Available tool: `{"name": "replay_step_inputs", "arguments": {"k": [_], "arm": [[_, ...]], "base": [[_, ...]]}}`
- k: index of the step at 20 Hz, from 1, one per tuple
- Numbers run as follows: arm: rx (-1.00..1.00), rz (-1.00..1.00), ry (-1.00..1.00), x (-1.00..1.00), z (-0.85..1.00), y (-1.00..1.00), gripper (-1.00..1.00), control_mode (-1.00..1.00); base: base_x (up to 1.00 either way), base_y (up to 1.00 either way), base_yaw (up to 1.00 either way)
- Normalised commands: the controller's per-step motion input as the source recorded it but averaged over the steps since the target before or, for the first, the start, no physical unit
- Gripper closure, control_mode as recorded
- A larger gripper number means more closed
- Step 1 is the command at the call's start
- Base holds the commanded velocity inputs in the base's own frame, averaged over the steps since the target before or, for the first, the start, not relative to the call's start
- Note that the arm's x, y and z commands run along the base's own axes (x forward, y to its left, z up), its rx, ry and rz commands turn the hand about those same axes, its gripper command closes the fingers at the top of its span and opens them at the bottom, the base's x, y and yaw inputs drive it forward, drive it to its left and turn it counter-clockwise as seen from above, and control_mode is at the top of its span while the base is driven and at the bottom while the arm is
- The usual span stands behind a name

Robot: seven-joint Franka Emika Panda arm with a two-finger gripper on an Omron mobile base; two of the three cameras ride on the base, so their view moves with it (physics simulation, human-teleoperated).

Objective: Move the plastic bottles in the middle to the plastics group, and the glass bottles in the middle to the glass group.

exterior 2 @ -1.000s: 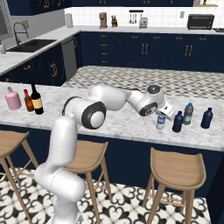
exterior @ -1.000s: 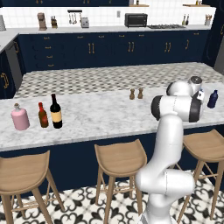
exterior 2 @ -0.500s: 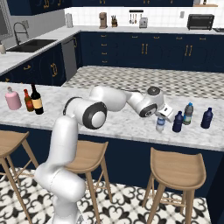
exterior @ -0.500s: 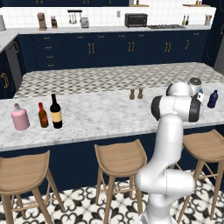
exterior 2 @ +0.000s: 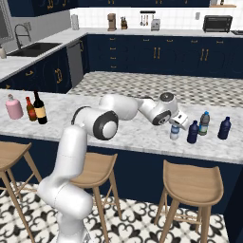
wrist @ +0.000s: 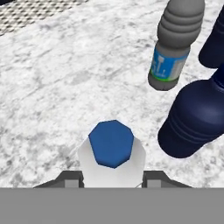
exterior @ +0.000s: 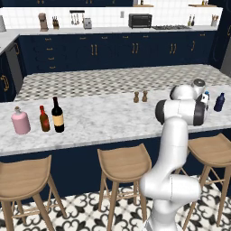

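Grasping clear blue-capped bottle (wrist: 111, 144) in clenched claw (wrist: 112, 178), lower middle, just beside dark blue bottle (wrist: 197, 118); seems placing step. Next: release, rise straight.

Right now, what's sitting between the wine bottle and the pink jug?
The small brown bottle stands between the wine bottle and the pink jug, seen in the left base view.

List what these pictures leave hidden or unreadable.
- Left base view: the fingers and most of the clear bottle, behind the arm's own elbow.
- Hand view: the clear bottle's body below its blue cap, cut by the bottom edge.
- Wine bottle label print: too small in both base views.
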Motion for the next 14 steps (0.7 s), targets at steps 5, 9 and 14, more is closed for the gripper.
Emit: {"name": "replay_step_inputs", "arguments": {"k": [5,9,14], "arm": [[0.00,0.00,0.00,0.13,0.00,0.00,1.00,-1.00],[0.00,0.00,0.00,0.06,-0.09,0.00,1.00,-1.00],[-0.03,0.00,0.05,0.00,-0.37,0.00,1.00,-1.00]], "base": [[0.00,0.00,0.00],[0.00,0.00,0.00],[0.00,0.00,0.00]]}}
